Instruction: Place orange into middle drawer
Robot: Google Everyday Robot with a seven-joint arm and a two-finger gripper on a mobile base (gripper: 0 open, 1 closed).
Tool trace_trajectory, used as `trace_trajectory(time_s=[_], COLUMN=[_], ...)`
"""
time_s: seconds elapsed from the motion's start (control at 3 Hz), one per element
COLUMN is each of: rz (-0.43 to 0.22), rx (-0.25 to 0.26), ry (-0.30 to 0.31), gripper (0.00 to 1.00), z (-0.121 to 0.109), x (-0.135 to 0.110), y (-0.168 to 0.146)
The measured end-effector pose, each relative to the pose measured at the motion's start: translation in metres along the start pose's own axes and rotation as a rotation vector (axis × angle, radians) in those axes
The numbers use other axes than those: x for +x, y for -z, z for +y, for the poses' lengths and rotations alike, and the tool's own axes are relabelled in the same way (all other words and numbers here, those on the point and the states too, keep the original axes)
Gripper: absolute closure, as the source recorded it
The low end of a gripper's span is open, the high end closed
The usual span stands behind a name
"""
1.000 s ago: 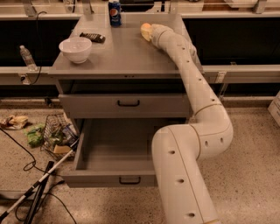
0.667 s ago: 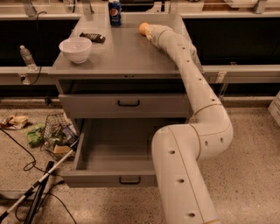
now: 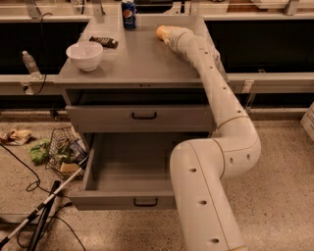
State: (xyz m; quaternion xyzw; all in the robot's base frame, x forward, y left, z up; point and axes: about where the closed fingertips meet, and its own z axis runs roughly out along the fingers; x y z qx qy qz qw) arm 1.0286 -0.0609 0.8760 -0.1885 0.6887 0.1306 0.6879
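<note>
The orange (image 3: pixel 159 32) is a small round fruit at the far right of the cabinet top (image 3: pixel 142 59), only partly showing at the tip of my arm. My gripper (image 3: pixel 167 35) is right at the orange, at the end of the long white arm stretched over the cabinet's right side; the wrist hides the gripper's end. One drawer (image 3: pixel 132 171) is pulled wide open low on the cabinet, and its inside looks bare. Above it a drawer front with a dark handle (image 3: pixel 143 115) is pushed in.
A white bowl (image 3: pixel 85 54), a dark flat object (image 3: pixel 103 41) and a blue soda can (image 3: pixel 128 8) stand on the cabinet top. A wire basket and litter (image 3: pixel 61 152) and cables lie on the floor at the left. My arm's base stands by the open drawer's right side.
The arm's tip and the orange have shifted slightly left and towards the back of the cabinet top. The drawers have not moved.
</note>
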Motion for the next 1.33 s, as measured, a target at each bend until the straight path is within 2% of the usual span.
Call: trace_trajectory(time_s=[0.33, 0.67, 1.0, 1.33], rz=[0.012, -0.003, -0.061, -0.065], rx=[0.002, 0.063, 0.165, 0.167], ry=[0.029, 0.087, 0.175, 0.177], gripper=[1.0, 1.0, 1.0, 0.84], z=[-0.016, -0.051, -0.096, -0.096], x=[-0.018, -0.054, -0.112, -0.114], y=[0.018, 0.045, 0.084, 0.084])
